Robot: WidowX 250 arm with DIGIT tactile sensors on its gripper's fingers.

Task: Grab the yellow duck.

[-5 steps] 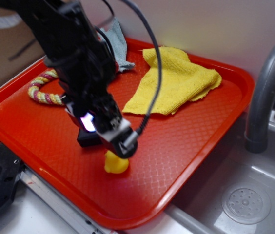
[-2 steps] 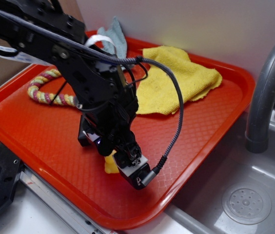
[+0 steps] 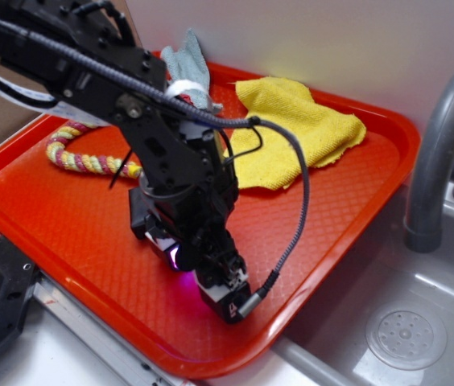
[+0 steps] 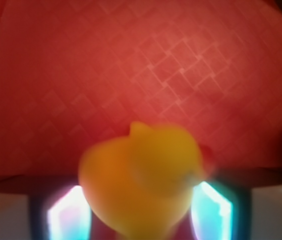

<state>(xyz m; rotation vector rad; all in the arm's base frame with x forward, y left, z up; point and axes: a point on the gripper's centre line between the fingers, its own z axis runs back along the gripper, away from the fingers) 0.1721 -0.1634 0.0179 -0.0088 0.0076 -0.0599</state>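
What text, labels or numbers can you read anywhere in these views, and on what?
None can be read.
A small red mark on the end effector housing in the exterior view: too small to read.
Duck, tray, yellow cloth, rope: no print visible.

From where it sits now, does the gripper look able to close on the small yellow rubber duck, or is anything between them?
Probably yes. In the wrist view the small yellow rubber duck sits blurred and close, between the gripper fingers, with only bare red plastic tray beyond. The exterior view hides the duck behind the arm, so contact is unconfirmed.
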